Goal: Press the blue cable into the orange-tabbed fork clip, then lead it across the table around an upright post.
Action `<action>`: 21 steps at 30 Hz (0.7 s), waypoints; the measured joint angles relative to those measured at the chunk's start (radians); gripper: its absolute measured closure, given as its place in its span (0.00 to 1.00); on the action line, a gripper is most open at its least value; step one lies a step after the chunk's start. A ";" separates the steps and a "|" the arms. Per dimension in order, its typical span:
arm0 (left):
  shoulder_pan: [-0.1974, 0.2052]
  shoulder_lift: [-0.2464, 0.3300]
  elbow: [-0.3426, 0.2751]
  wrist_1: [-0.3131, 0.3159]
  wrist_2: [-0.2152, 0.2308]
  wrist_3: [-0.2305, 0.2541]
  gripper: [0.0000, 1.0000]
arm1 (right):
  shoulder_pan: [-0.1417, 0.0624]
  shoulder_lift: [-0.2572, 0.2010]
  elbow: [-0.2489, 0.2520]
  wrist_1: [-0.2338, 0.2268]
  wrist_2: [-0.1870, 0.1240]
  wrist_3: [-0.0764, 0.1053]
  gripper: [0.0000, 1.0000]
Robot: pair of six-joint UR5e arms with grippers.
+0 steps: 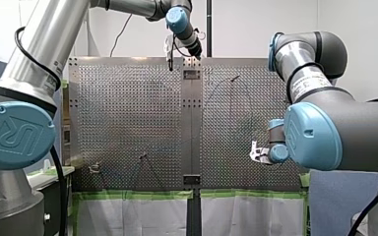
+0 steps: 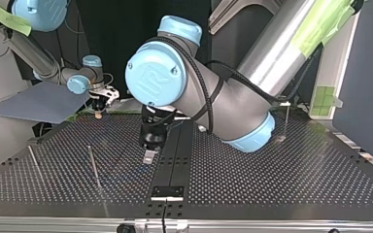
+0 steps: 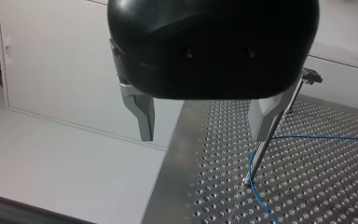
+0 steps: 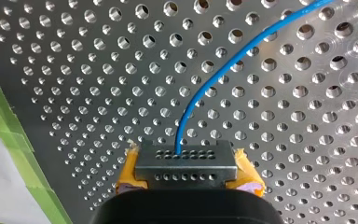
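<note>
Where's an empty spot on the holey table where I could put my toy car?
Best bare patch, top view: the table right of the black middle rail, out to the thin post at the back. Left of the rail is crowded: two upright posts, my left pincer, and my right pincer gripping the blue cable.

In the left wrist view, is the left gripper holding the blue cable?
No: the left gripper is open and empty, while the blue cable lies on the perforated table by the upright post.

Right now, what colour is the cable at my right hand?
Blue: the cable shows best in the right wrist view.
</note>
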 joint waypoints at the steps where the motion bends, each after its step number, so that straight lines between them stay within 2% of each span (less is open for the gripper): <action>1: 0.000 0.000 0.000 0.001 0.002 0.002 0.00 | 0.000 0.000 0.000 0.000 0.000 0.000 1.00; 10: 0.000 0.001 0.000 0.002 0.026 0.023 0.00 | 0.001 0.000 0.000 0.001 0.000 -0.002 1.00; 21: -0.001 0.001 0.001 0.009 0.063 0.026 0.00 | 0.001 0.000 0.000 0.001 0.000 -0.002 1.00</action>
